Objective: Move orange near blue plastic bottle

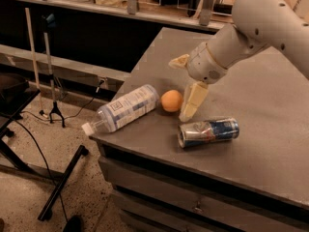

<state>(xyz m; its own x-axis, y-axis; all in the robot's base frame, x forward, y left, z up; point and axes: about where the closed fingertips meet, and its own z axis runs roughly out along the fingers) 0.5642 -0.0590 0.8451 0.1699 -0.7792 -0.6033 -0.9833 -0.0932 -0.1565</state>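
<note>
The orange [171, 101] rests on the grey table [270, 124], right beside the base end of the blue plastic bottle [125, 108]. The bottle lies on its side with its white cap past the table's left front corner. My gripper [179, 89] is open, just right of the orange. One pale finger [193, 100] reaches down beside the orange and the other [179, 61] sticks out above it. Neither finger holds the orange.
A crushed silver-and-blue can [208, 132] lies on its side just in front of the gripper. The table's left edge drops to the floor, where a stand [50, 71] and black legs [60, 187] are. Shelving runs along the back.
</note>
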